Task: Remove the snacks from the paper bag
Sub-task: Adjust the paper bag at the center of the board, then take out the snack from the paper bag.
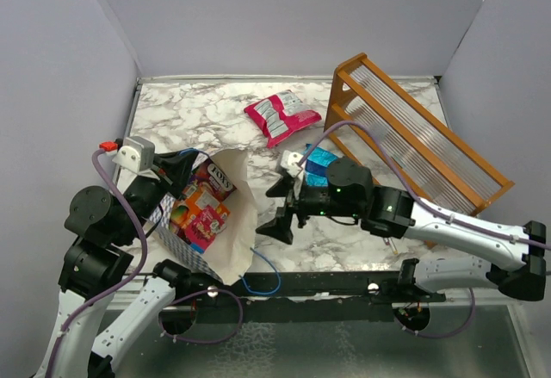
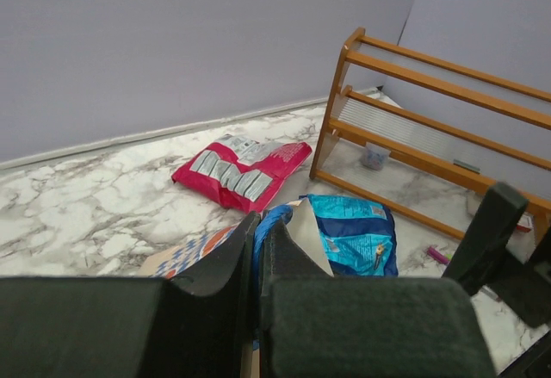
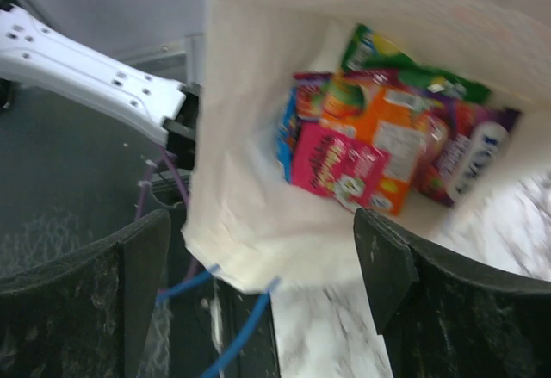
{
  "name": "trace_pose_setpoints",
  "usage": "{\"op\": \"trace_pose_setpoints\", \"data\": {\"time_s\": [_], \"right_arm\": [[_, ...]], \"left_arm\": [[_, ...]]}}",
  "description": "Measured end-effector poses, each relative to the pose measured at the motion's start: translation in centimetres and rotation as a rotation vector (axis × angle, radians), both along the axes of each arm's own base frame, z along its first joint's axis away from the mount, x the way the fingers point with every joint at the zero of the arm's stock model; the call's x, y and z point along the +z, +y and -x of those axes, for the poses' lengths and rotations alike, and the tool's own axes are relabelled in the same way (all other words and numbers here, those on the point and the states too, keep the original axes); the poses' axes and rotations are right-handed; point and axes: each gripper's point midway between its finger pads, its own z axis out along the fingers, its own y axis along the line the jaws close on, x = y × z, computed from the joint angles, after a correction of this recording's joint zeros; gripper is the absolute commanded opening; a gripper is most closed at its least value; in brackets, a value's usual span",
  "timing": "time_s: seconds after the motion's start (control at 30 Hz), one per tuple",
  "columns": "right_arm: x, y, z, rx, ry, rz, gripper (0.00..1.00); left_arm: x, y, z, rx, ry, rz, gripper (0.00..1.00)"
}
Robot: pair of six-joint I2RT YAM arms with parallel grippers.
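Marble-patterned table (image 1: 198, 111) with white and grey veins, closed in by plain pale grey walls (image 1: 275, 16), seen from above with two robot arms rising from its near edge. At the near left corner a paper bag (image 1: 231, 253), blue-and-white checked outside and cream inside, lies tipped over with its open mouth facing right. The left gripper (image 1: 178, 168) is closed tight on the bag's blue cord handle, pinching the cord between its fingers. Inside the bag several snack packets are piled together: an orange packet (image 3: 387, 137) in the middle, a pink packet (image 3: 336, 167) lying on it toward the mouth, a green packet (image 3: 387, 55) deeper in, and a purple packet (image 3: 465, 158) with a white label against the bag's side. The right gripper (image 1: 280, 208) hangs just outside the bag's mouth, near the middle of the table, its jaws spread wide and holding nothing. Two snacks lie out on the table: a pink-and-white packet (image 1: 280, 117) near the far edge, and a blue packet (image 1: 320, 161) in the middle, just behind the right gripper. An orange wooden slatted rack (image 1: 413, 133) sits toward the far right corner. A thin blue cord (image 1: 263, 279) loops from the bag across the near edge.
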Motion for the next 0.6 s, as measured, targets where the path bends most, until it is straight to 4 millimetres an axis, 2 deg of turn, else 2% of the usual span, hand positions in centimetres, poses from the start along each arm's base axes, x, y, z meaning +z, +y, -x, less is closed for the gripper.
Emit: {"op": "trace_pose_setpoints", "data": {"time_s": [0.07, 0.17, 0.23, 0.27, 0.37, 0.43, 0.6], "right_arm": [[0.6, 3.1, 1.2, 0.031, -0.026, -0.014, 0.76], [-0.8, 6.7, 1.7, 0.009, -0.043, 0.013, 0.64], [-2.5, 8.5, 1.2, -0.032, -0.049, 0.052, 0.43], [-3.5, 9.3, 0.5, -0.068, -0.052, 0.078, 0.38], [-6.7, 11.1, -1.7, -0.167, -0.058, 0.149, 0.37], [-8.7, 11.4, -2.7, -0.206, -0.062, 0.192, 0.38], [-12.5, 11.8, -3.7, -0.257, -0.061, 0.269, 0.40]], "left_arm": [[0.0, 0.2, -0.1, 0.010, 0.002, 0.000, 0.00], [0.2, 0.4, 0.0, 0.021, 0.002, 0.001, 0.00], [0.4, 0.5, 0.2, 0.022, -0.002, 0.003, 0.00], [0.7, 0.6, 0.3, 0.022, -0.005, 0.005, 0.00], [1.1, 0.7, 0.5, 0.022, -0.014, 0.010, 0.00], [1.2, 0.7, 0.5, 0.022, -0.016, 0.011, 0.00], [1.2, 0.7, 0.5, 0.022, -0.014, 0.011, 0.00]]}}
